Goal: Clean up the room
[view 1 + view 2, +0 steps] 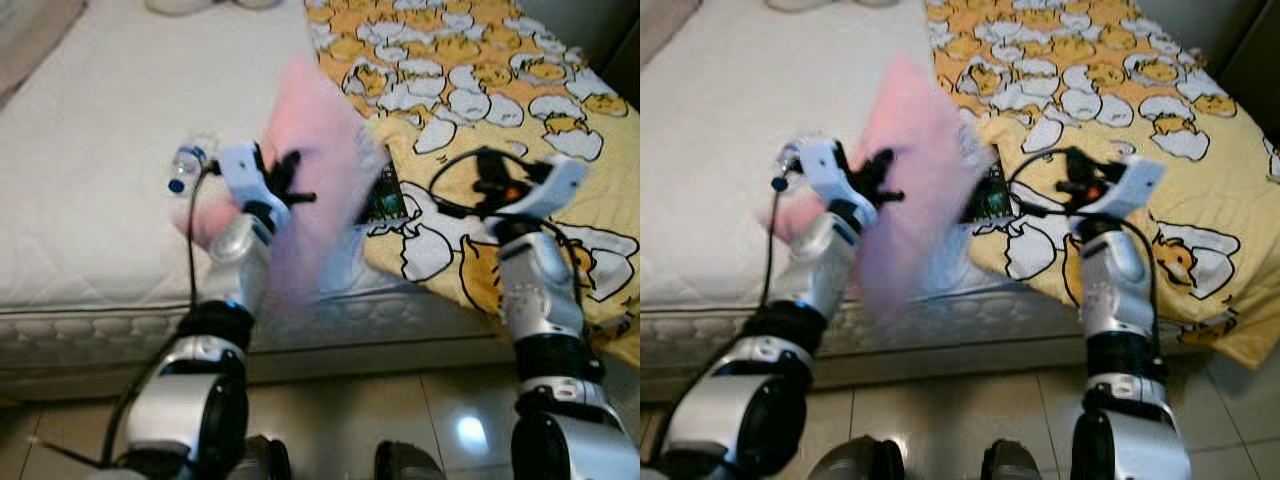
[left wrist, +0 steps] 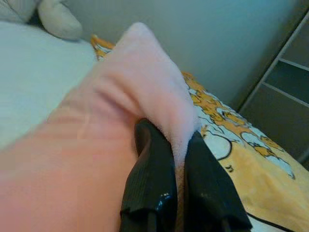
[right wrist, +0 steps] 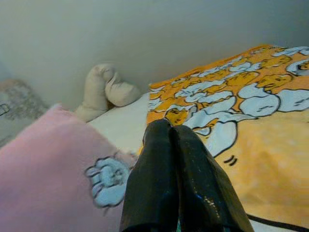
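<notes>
The left gripper [image 1: 285,180] is closed on a pink pillow [image 1: 315,190], its two black fingers [image 2: 149,188] pinching a fold of the cloth between them. The pillow hangs blurred above the near edge of the bed [image 1: 90,190], at about 10 o'clock from the robot's head. A clear water bottle [image 1: 186,166] with a blue cap lies on the white mattress just at 9 o'clock of that gripper. The right gripper [image 1: 478,175] hovers at 2 o'clock over the yellow cartoon-print blanket [image 1: 500,80], its fingers [image 3: 169,183] pressed together and empty. A dark packet [image 1: 383,195] rests at the blanket's edge between the arms.
</notes>
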`<state>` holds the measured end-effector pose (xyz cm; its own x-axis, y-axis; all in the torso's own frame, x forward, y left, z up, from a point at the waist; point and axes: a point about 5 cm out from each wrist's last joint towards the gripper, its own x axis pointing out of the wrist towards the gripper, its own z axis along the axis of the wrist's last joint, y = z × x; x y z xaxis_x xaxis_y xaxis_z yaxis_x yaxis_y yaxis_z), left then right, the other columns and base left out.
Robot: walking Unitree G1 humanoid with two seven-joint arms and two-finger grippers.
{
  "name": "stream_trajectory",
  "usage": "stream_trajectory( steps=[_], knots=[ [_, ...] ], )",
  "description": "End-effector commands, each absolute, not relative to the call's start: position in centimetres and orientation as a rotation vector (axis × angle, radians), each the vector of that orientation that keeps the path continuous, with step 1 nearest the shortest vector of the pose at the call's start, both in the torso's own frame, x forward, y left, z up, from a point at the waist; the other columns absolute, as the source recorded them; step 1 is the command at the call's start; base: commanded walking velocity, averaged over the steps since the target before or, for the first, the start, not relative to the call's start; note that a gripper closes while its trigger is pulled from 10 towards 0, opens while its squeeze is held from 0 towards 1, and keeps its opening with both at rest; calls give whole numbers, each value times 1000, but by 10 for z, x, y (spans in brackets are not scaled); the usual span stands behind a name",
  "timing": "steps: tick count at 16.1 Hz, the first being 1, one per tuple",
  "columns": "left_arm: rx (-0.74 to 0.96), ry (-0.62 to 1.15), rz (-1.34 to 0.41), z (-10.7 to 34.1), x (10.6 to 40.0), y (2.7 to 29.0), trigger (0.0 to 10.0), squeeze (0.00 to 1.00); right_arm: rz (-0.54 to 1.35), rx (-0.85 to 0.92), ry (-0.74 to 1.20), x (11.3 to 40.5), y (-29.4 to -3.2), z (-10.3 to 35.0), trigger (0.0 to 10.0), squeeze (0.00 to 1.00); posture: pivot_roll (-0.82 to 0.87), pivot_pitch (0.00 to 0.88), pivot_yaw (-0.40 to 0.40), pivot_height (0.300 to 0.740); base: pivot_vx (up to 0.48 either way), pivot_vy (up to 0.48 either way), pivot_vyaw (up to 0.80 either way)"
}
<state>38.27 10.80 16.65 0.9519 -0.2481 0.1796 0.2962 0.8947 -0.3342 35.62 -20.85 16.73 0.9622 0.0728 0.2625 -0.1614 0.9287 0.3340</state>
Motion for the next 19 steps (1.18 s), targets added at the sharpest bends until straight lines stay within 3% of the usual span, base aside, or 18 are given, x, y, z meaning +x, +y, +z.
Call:
stream_trajectory(
  steps=[1,3,4,5,11,16,19],
  knots=[
    [-346,-185,-300,181,386,102,0,0,118,369,-224,356,-207,163,0,0,-85,0,36,719,0,0,0],
    [-332,-173,-305,180,385,100,0,0,117,347,-190,357,-204,160,0,0,-77,0,38,719,0,0,0],
    [-327,-164,-301,179,386,100,0,0,108,322,-168,358,-202,158,8824,0,-76,0,42,719,0,0,0],
    [-305,-163,-295,180,387,101,0,0,104,297,-161,358,-200,156,10000,0,-75,0,45,719,0,0,0],
    [-238,-153,-311,173,385,98,0,0,95,272,-125,348,-194,139,10000,0,-91,0,59,719,0,0,0],
    [83,-249,-214,151,356,127,0,0,89,174,-126,325,-191,127,10000,0,-101,0,53,719,0,0,0],
    [47,-227,-193,146,358,119,0,0,64,176,-96,321,-197,119,10000,0,-94,0,34,719,106,119,0]
  ],
)
